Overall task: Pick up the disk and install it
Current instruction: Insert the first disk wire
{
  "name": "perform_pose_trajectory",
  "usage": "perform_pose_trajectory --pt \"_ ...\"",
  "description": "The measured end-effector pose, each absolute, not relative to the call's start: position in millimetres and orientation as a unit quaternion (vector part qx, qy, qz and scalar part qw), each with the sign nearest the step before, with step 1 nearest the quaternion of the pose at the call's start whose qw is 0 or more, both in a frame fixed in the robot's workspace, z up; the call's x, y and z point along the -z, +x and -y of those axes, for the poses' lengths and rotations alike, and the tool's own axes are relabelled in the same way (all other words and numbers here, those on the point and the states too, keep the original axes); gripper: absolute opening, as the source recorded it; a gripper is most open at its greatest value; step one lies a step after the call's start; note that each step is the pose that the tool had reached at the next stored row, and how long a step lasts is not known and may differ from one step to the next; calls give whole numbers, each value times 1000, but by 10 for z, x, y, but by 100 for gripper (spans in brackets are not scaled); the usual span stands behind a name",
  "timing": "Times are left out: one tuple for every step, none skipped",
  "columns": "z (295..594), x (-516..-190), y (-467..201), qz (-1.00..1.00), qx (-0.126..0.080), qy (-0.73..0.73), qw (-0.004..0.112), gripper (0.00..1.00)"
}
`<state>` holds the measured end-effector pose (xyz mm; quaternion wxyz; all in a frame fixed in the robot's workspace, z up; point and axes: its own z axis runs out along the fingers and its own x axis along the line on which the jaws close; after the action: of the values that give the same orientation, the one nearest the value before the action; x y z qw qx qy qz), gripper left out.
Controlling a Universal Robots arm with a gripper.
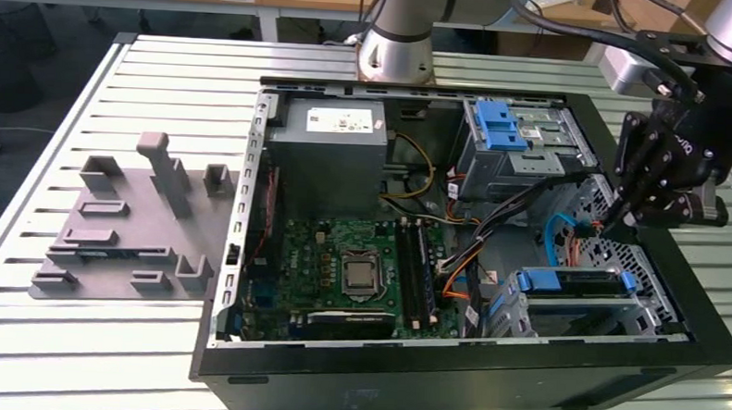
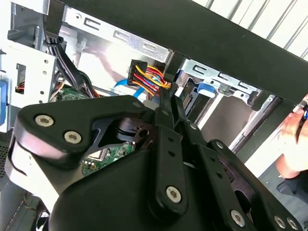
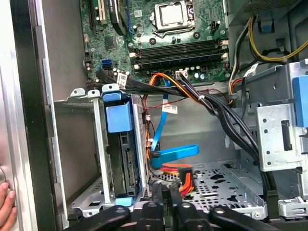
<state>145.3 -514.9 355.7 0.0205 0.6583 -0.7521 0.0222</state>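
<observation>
The disk with its blue rails sits in the silver drive cage at the case's front corner, on the exterior view's right. In the first wrist view the disk stands edge-on in that cage under a blue tab. My gripper hangs inside the case just behind the cage. In both wrist views its fingers lie close together around a connector with red, yellow and orange wires; the gripper is a short way beside the disk. A blue data plug lies next to it. In the second wrist view the gripper meets the wire bundle.
The open black case holds a motherboard, a grey power supply and an upper cage with a blue latch. Black cables cross the bay. A grey fixture plate lies beside the case. A person's hand rests at the case's edge.
</observation>
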Motion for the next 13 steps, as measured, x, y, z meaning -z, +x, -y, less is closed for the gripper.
perform_pose_trajectory --pt "5149 -3557 1453 752 -22 658 21 16" --pt "5149 -3558 1452 752 -22 658 21 16" --pt "5148 -3558 1448 752 -22 658 21 16" --pt "5147 -3558 1438 752 -23 658 20 16" --pt "5148 -3558 1426 752 -23 658 20 16" --pt "5149 -3558 1415 752 -23 658 19 16" --pt "5149 -3557 1401 752 -24 658 19 16" --pt "5149 -3557 1391 752 -25 658 18 16" --pt "5150 -3556 1384 752 -26 659 16 16" --pt "5151 -3554 1378 751 -28 659 14 16" --pt "5153 -3553 1373 751 -29 660 12 16" --pt "5154 -3553 1368 750 -31 660 10 16" --pt "5155 -3552 1362 750 -33 661 8 16"
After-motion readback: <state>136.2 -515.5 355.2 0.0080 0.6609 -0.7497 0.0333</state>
